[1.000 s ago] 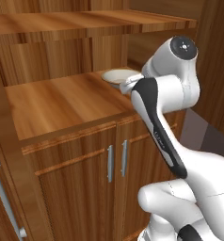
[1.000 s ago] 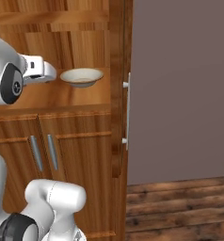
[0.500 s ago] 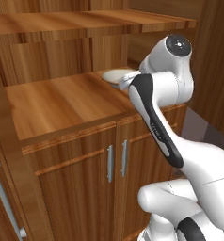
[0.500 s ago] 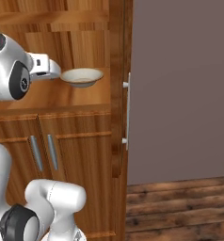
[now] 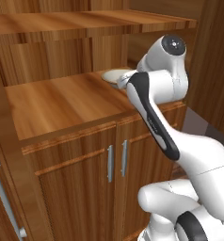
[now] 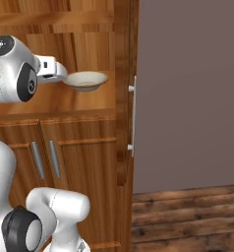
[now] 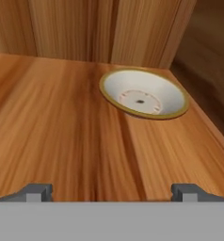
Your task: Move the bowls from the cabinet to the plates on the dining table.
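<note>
The gripper (image 7: 111,190) hangs low over the shelf (image 7: 62,141) of the cabinet (image 5: 76,155), its fingers (image 7: 37,191) spread to their widest and holding nothing. Only bare wood lies between the tips.

Just ahead, the beige bowl (image 7: 144,95) sits upright on the shelf, close to the back panel and the right-hand wall. It lies slightly right of the gripper's centre line. In the right base view the hand is just beside the bowl (image 6: 85,80).

Risks from here:
- A straight advance would probably put one fingertip against the rim and push the bowl into the corner.
- The bowl is shallow with flared sides; a grip on the rim may slip or tip it.
- The right-hand wall leaves little clearance for the outer finger.
- The upper shelf (image 5: 85,21) limits lift height on withdrawal.
</note>
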You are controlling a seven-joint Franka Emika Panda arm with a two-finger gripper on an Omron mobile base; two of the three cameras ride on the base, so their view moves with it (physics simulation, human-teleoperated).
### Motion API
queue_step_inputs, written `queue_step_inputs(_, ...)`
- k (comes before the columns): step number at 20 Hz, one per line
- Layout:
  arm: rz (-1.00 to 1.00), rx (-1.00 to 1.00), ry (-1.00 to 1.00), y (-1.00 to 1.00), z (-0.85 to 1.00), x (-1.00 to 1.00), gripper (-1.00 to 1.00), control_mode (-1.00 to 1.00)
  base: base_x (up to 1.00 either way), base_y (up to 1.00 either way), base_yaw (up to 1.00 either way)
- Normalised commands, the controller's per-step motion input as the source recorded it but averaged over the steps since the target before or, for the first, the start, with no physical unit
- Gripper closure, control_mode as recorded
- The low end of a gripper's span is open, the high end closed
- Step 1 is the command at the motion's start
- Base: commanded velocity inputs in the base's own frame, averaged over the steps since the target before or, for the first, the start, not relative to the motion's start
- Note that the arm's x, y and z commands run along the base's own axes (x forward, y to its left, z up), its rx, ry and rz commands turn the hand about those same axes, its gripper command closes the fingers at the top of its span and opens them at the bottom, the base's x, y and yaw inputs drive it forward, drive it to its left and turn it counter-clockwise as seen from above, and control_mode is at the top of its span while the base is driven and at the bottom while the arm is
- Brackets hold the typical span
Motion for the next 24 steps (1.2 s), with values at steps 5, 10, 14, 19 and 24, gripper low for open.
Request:
queue_step_inputs(5, 0.02, 0.00, 0.00, -0.08, -0.20, 0.37, -1.00, -1.00, 0.00, 0.00, 0.00)
queue_step_inputs(10, 0.02, 0.00, 0.00, -0.07, 0.00, 0.37, -1.00, -1.00, 0.00, 0.00, 0.00)
queue_step_inputs(14, 0.02, 0.00, 0.00, -0.03, 0.00, 0.24, -1.00, -1.00, 0.00, 0.00, 0.00)
queue_step_inputs(19, 0.07, 0.00, 0.00, 0.00, -0.01, 0.22, -1.00, -1.00, 0.00, 0.00, 0.00)
queue_step_inputs(24, 0.12, 0.00, 0.00, 0.00, -0.10, 0.23, -1.00, -1.00, 0.00, 0.00, 0.00)
